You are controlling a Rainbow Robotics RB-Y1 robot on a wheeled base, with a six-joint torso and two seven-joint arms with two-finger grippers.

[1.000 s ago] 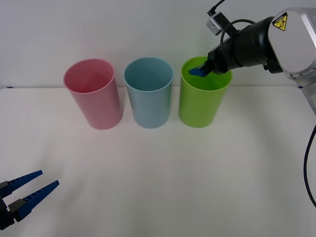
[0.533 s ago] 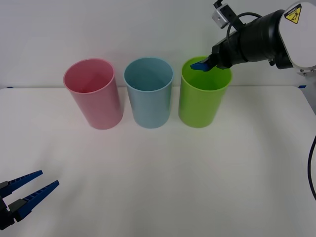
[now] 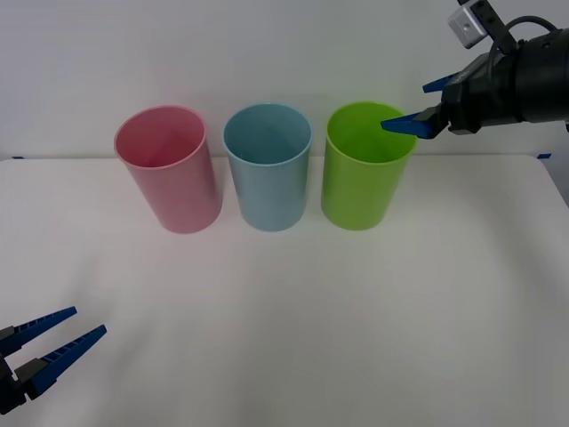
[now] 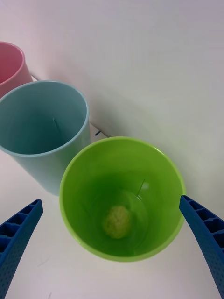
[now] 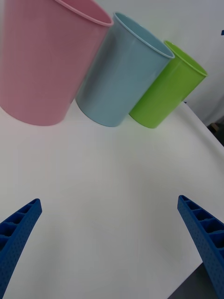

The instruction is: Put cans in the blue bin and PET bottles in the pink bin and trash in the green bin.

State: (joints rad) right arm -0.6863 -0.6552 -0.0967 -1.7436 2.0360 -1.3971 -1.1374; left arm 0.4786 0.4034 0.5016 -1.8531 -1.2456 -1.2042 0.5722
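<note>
white surface and a pale wall behind it set the scene, with three bins standing in a row at the far side: the pink bin on the left, the blue bin in the middle, the green bin on the right, each just beside its neighbour.

your right gripper hangs above and to the right of the green bin's rim, fingers spread wide and holding nothing. from its wrist camera you look straight down into that bin, and the trash, a small pale lumpy wad, lies on the bin's floor. so the trash part of the job looks done.

your left gripper sits low at the near left corner of the surface, well apart from the bins, fingers also released and empty. it appears idle.

as for what is left: you can see no cans and no pet bottles on the surface between the grippers and the bins. the blue bin looks empty inside from the right wrist camera, as far as its interior shows; the pink bin's inside is mostly hidden, so you cannot tell what, if anything, it holds. judging from this, either the other sorting is finished or nothing else was laid out, and your likely remaining move is simply to bring the right arm clear of the green bin without knocking its rim.
</note>
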